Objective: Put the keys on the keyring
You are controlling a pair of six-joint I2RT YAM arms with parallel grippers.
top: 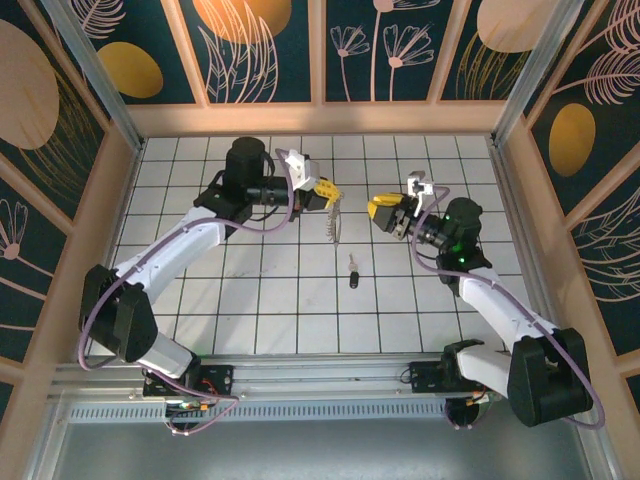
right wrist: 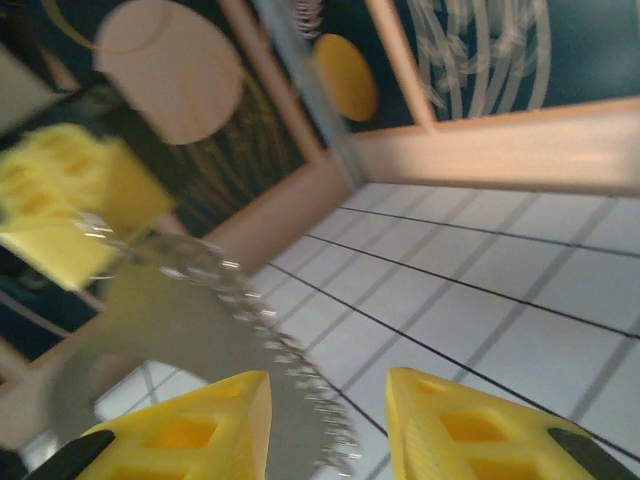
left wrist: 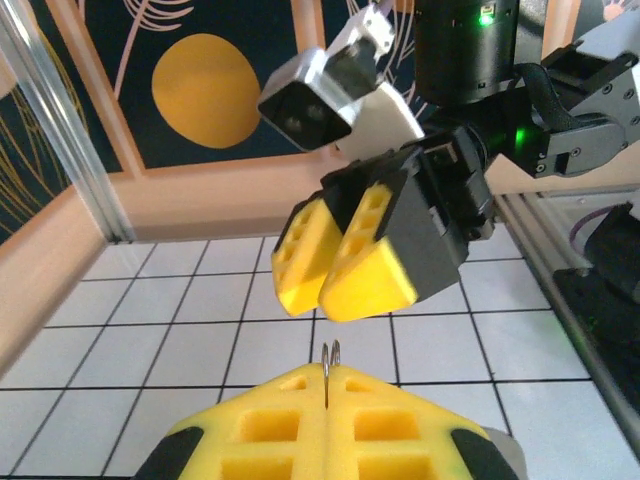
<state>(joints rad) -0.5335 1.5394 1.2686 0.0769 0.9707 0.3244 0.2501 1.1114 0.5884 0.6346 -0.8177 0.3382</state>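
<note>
Keyring (top: 333, 228), thin silvery metal oval loop w/ jagged edge, hangs in mid-air over the centre-back of the white tiled bench (top: 200, 300). The yellow-padded left hand (top: 331, 200) pinches it at the top, clamped tight on the thin edge. Yellow-padded right hand (top: 378, 211) faces the ring from just beside it, pads partly apart & gripping nothing I can see. Small slim black-headed metal key (top: 352, 272) lies loose & flat on the bench, below the ring & nearer the arm bases

Risks, prob:
- right hand is close to the loop w/o a key, so a push fwd could knock the ring, twist it in that edge-on pinch or drop it
- ring looks blurred in right wrist view, so alignment is hard to judge
- key lies flat on tile, so pads may skid it away instead of lifting it
</note>
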